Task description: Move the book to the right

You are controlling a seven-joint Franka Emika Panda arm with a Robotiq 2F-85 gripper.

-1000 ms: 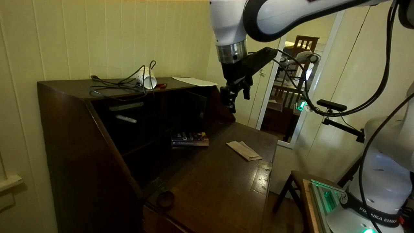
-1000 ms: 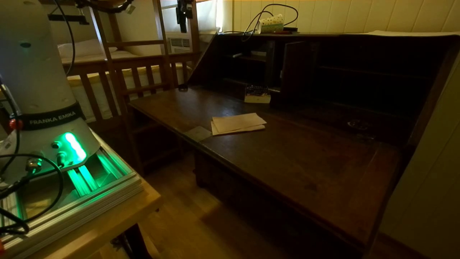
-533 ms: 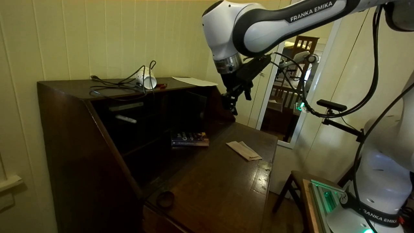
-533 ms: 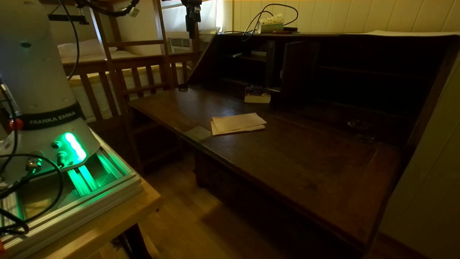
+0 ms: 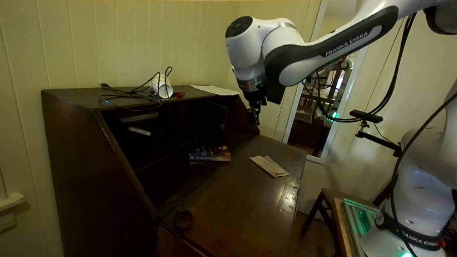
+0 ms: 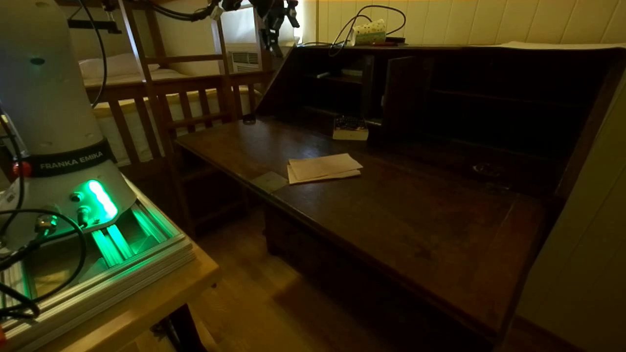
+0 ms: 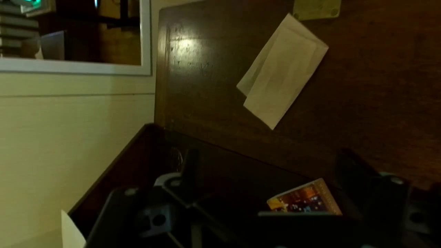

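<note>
The book (image 5: 210, 153) lies flat on the desk by the compartments, its cover dark with reddish and pale marks. It also shows in an exterior view (image 6: 350, 131) with its pale page edge facing out. In the wrist view part of the book (image 7: 303, 199) shows low between the fingers, the rest hidden by the gripper body. My gripper (image 5: 253, 117) hangs in the air above the desk, well above and apart from the book. It is open and empty, its fingers wide apart in the wrist view (image 7: 270, 163); they also stand apart in an exterior view (image 6: 286, 38).
A pale folded paper (image 5: 269, 166) lies on the desk (image 5: 232, 207) near the book. A dark ring (image 5: 182, 220) lies at the desk's near end. A cup (image 5: 162, 86) with cables and a white sheet (image 5: 215, 90) are on the desk's top. A small door (image 6: 406, 93) stands open.
The wrist has turned and the arm has come lower. In an exterior view the gripper has shifted right and down, and both fingers now show. The book has not moved.
</note>
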